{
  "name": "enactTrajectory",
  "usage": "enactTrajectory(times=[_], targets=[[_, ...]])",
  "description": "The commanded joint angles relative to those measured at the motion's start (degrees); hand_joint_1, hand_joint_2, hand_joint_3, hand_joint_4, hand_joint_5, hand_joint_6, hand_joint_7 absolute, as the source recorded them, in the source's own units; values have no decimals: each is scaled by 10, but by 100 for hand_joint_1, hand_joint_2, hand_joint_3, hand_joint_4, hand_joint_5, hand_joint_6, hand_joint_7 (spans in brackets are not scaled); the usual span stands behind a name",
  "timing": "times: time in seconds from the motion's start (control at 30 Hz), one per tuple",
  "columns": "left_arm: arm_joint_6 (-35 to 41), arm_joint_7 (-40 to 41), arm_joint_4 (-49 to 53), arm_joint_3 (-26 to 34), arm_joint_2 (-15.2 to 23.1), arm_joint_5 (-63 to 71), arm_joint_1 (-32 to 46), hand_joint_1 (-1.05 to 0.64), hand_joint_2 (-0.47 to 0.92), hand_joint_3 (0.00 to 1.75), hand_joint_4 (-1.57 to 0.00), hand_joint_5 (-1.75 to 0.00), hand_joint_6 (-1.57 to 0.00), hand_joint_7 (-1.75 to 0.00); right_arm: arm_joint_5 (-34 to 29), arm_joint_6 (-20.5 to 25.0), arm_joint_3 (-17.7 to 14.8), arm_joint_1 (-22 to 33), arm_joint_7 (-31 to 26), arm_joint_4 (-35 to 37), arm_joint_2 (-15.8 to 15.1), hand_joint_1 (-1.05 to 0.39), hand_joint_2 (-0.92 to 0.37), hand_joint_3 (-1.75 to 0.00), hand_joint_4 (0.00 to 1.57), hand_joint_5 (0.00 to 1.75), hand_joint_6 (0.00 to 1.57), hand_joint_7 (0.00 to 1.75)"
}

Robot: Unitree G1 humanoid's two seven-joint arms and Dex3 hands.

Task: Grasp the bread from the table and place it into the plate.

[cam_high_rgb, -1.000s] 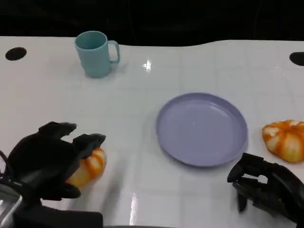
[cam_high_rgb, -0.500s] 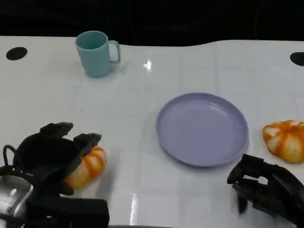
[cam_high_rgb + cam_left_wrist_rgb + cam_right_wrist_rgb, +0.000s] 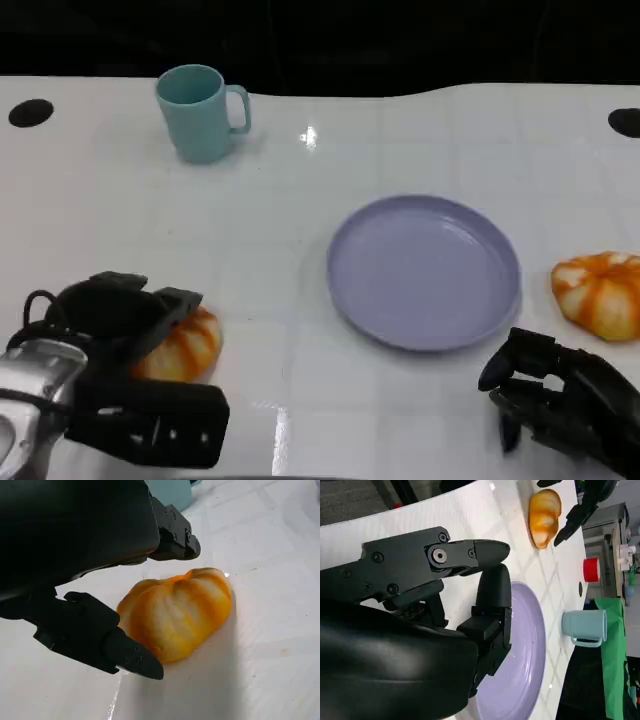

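The white counter [image 3: 300, 200] carries a lilac plate [image 3: 424, 271] at centre. The left hand [image 3: 115, 318] arches over the bread [image 3: 188, 345] at the near left, fingers [image 3: 125, 655] spread either side and apparently not gripping. A good grasp probably means closing evenly on both flanks before lifting. The right hand [image 3: 555, 398] rests with fingers curled, holding nothing.

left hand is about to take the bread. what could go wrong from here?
1. In the left wrist view the left hand has fingers either side of the bread but not clearly closed on it; a lift now may drop the rounded loaf.
2. The plate sits well to the right; a low carry could clip its rim.
3. A second bread lies to the right of the plate, so the target may be confused.
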Motion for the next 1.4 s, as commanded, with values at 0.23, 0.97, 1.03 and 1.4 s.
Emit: enactTrajectory(times=[0.23,0.97,1.03,1.4], targets=[[-18,21,79,-27,2,-43,-37,-26,73,1,-14,-4,-25,-1,-10,6,3,14,-5,4,-7,-55,-92,-28,66,175,65,141],[-140,256,202,-6,-9,-115,-69,-13,38,135,-71,-175,-50,-173,-3,18,0,12,-1,8,-3,-51,-92,-27,67,175,66,140],[-152,261,201,-2,-6,-119,-78,-15,43,130,-71,-175,-48,-174,-4,15,1,9,-2,11,-2,-53,-92,-27,67,175,66,140],[-173,272,210,8,-23,-136,-141,-18,78,70,-71,-175,-51,-175,-2,23,2,7,-5,10,0,-52,-92,-25,67,175,67,137]])
